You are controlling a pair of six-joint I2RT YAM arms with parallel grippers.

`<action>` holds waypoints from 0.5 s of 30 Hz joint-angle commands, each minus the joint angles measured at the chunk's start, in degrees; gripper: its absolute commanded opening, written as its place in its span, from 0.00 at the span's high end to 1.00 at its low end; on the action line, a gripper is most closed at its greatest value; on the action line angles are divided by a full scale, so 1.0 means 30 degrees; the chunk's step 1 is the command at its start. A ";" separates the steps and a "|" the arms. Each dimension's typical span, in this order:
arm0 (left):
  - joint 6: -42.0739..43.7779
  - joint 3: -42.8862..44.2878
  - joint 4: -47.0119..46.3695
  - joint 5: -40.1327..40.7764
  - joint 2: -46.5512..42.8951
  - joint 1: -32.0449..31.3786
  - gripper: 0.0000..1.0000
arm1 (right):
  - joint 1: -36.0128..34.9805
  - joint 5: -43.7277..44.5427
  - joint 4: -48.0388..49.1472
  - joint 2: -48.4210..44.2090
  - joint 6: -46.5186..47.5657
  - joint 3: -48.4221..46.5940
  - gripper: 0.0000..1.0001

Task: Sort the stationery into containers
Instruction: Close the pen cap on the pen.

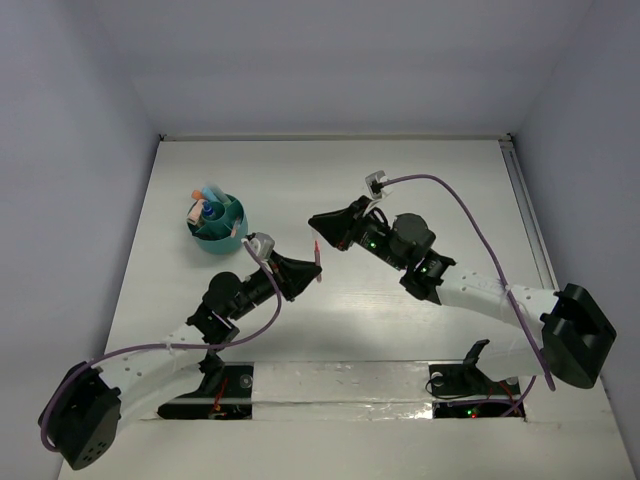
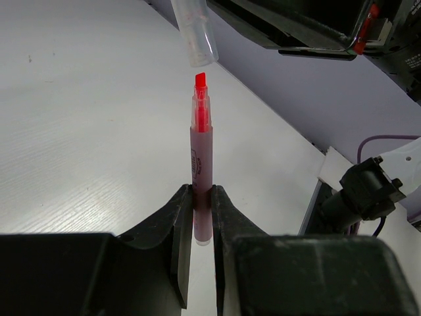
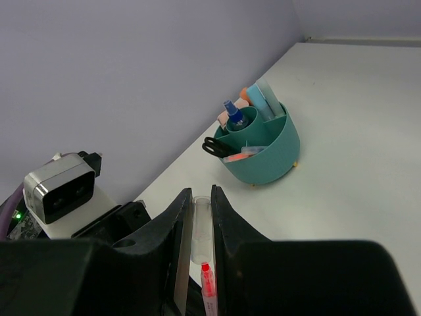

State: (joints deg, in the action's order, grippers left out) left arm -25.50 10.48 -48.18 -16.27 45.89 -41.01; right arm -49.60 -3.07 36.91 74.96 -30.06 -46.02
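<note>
My left gripper (image 2: 200,201) is shut on a pink marker (image 2: 201,171) with a bare red tip, held above the table and pointing at the right gripper. My right gripper (image 3: 199,209) is shut on the marker's clear cap (image 3: 201,227), its open end just off the red tip (image 3: 206,273). The cap also shows in the left wrist view (image 2: 193,33). In the top view the two grippers (image 1: 312,262) (image 1: 318,222) meet at mid-table. The round teal pot (image 1: 220,228) stands at the far left and holds pens, a blue-capped tube (image 3: 232,113) and black-handled scissors (image 3: 216,147).
The pot (image 3: 263,153) is to the left of both grippers near the left wall. A purple cable (image 1: 470,225) arcs over the right arm. The table's back edge and walls close in the far side.
</note>
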 commanded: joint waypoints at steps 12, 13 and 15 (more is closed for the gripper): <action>0.0266 0.0403 -0.0931 0.0092 -0.0618 0.0107 1.00 | -0.0399 -0.0411 0.1643 -0.0055 0.0002 0.0339 1.00; 0.0237 0.0374 -0.1018 0.0063 -0.0560 0.0107 1.00 | -0.0399 -0.0441 0.1731 -0.0025 0.0031 0.0369 1.00; 0.0208 0.0403 -0.1048 0.0034 -0.0531 0.0107 1.00 | -0.0399 -0.0587 0.1965 0.0062 0.0031 0.0399 1.00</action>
State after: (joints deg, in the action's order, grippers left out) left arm -25.50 10.48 -48.23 -16.05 45.10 -41.01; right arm -50.33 -3.73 37.71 75.09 -30.04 -45.84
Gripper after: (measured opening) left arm 0.098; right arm 0.201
